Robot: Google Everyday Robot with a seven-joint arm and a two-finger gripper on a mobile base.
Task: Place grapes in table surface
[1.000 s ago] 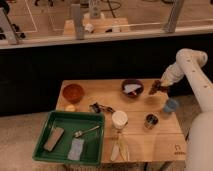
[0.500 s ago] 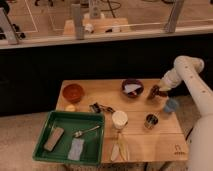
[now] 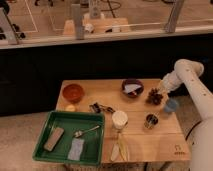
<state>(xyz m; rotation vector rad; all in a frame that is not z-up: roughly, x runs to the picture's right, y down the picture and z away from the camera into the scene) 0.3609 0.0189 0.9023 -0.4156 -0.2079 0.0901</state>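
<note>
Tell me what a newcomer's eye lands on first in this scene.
The white robot arm reaching in from the right, its gripper just above the dark grapes near the table surface's far right edge. Next, the green tray at the front left corner, and the orange bowl behind it.

The table surface was lit warmly and softly; faint shadows were cast, and the gripper was seen near its far right corner.
</note>
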